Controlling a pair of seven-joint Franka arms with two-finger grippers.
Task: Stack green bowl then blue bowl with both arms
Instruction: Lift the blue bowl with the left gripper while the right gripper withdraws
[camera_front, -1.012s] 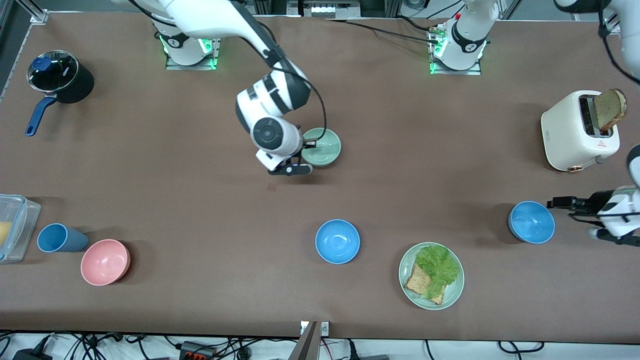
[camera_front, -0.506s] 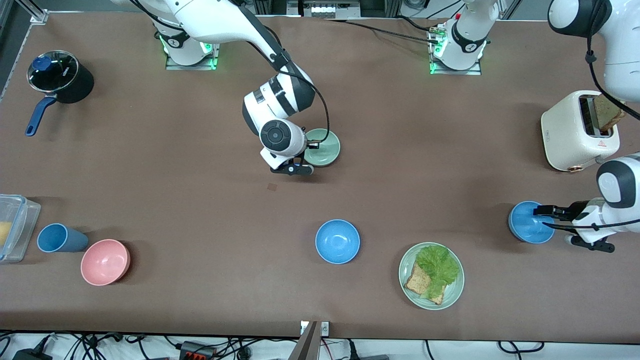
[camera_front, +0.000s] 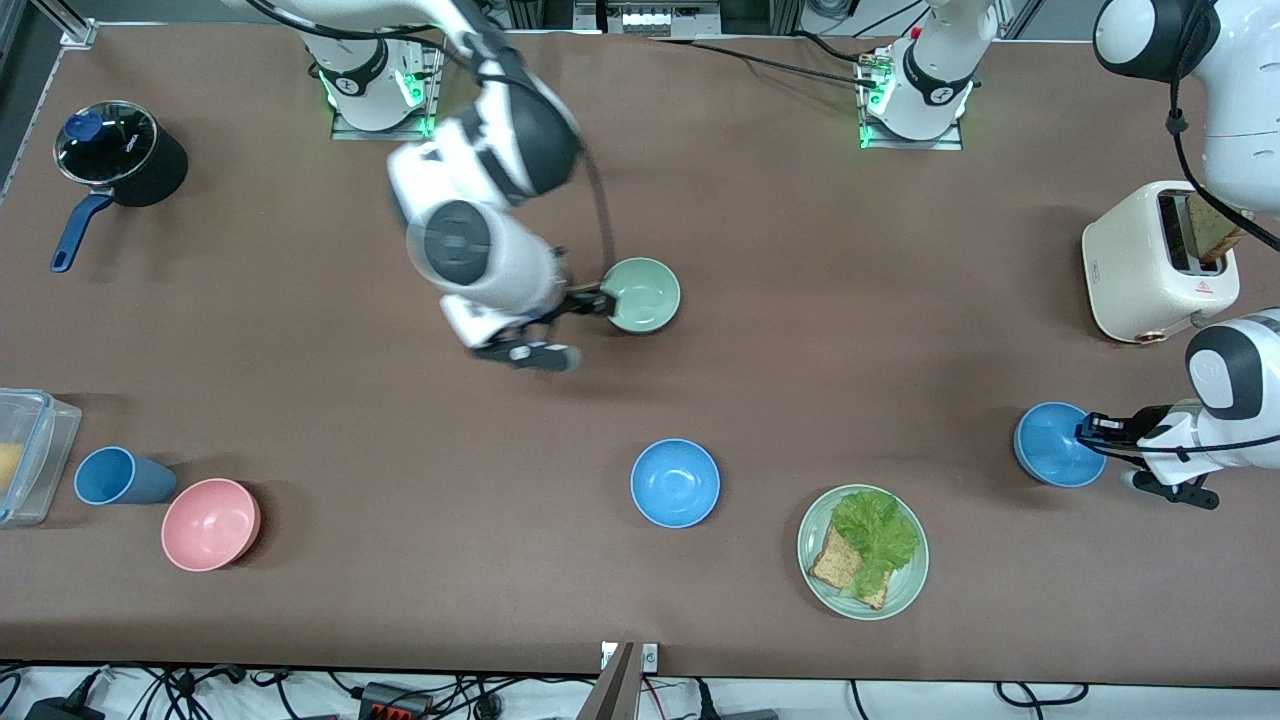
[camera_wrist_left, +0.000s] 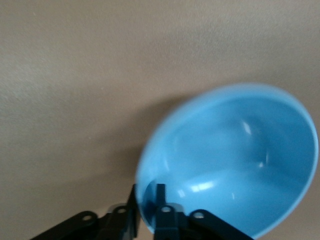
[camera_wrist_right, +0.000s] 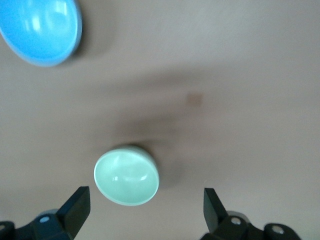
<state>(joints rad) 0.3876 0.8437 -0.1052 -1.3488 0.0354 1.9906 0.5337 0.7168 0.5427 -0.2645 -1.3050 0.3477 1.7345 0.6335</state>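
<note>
The green bowl (camera_front: 643, 295) sits upright on the table in the middle, and also shows in the right wrist view (camera_wrist_right: 126, 175). My right gripper (camera_front: 578, 325) hangs open and empty just beside it, toward the right arm's end; its fingers (camera_wrist_right: 80, 202) stand wide apart above the bowl. One blue bowl (camera_front: 1048, 445) lies near the left arm's end. My left gripper (camera_front: 1092, 432) is shut on its rim, one finger inside and one outside (camera_wrist_left: 146, 197). That bowl (camera_wrist_left: 235, 150) sits flat. A second blue bowl (camera_front: 675, 483) stands free, nearer the camera than the green bowl.
A plate with lettuce and toast (camera_front: 815, 575) lies beside the middle blue bowl. A toaster (camera_front: 1140, 265) stands near the left arm's end. A pink bowl (camera_front: 210, 523), blue cup (camera_front: 115, 476), clear box (camera_front: 40, 450) and black pot (camera_front: 125, 150) are at the right arm's end.
My right gripper came off the green bowl's rim and drew back and up; the bowl stayed. My left gripper moved onto the blue bowl's rim and shut, nudging it slightly.
</note>
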